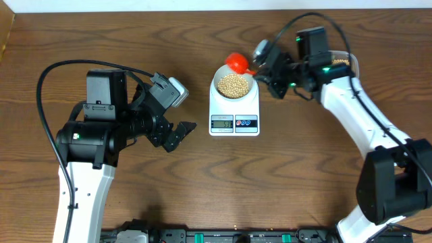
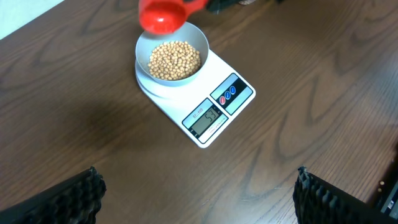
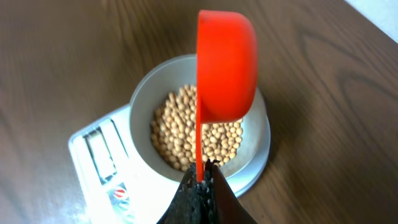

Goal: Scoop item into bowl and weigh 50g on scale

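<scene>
Since the beans (image 1: 234, 84) fill much of the bowl (image 2: 200, 38), which sits on the far end of the scale (image 1: 234, 108) at mid-table, the scooping looks mostly done. What remains, I judge, is reading the display (image 2: 206, 118), its digits too small to trust, and trimming to target. The beans are small, round, matte tan; the bowl is smooth, pale and thin-rimmed; the scale is flat white plastic. A glossy red scoop (image 3: 227, 62) hangs tipped over the bowl's far rim, its thin handle pinched in the right gripper (image 3: 202, 180). The left gripper (image 1: 181, 133), spread wide and empty, hovers left over the dark wood-grain table (image 1: 135, 40).
</scene>
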`<state>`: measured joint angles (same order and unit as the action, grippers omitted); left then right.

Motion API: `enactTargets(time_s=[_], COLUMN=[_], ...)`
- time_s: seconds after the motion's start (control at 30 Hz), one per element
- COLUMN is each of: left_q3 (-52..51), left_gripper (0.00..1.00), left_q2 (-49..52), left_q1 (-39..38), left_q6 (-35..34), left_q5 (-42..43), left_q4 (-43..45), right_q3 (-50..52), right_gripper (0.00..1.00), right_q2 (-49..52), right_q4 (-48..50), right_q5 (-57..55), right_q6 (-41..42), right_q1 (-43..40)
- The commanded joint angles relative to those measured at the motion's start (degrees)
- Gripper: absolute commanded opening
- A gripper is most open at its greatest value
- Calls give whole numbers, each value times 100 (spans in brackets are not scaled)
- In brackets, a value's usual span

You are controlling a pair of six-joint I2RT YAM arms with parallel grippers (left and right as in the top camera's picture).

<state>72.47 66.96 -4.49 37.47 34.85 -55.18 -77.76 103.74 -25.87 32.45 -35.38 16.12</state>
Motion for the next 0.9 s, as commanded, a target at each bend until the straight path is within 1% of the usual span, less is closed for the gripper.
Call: enactTargets(time_s=[0.0, 0.03, 0.17, 0.43, 0.87], left_q3=[164, 164, 164, 164, 164], left_gripper=[99, 99, 99, 99, 99], left_q2=[-31, -31, -31, -31, -31], left_q1=[35, 35, 35, 35, 35], left_q6=[-26, -26, -26, -26, -26], left_q5=[116, 116, 116, 116, 116], left_q4=[-4, -7, -4, -4, -4], right_q3=[-13, -13, -7, 22, 24], right_gripper=[1, 1, 1, 1, 1], right_q2=[140, 140, 142, 164, 278], right_q4=[-72, -92, -107, -118, -304], right_q5=[-883, -953, -1161, -1488, -1604], right_q6=[-717, -861, -868, -1314, -1360], right_q1=[299, 369, 378, 424, 603])
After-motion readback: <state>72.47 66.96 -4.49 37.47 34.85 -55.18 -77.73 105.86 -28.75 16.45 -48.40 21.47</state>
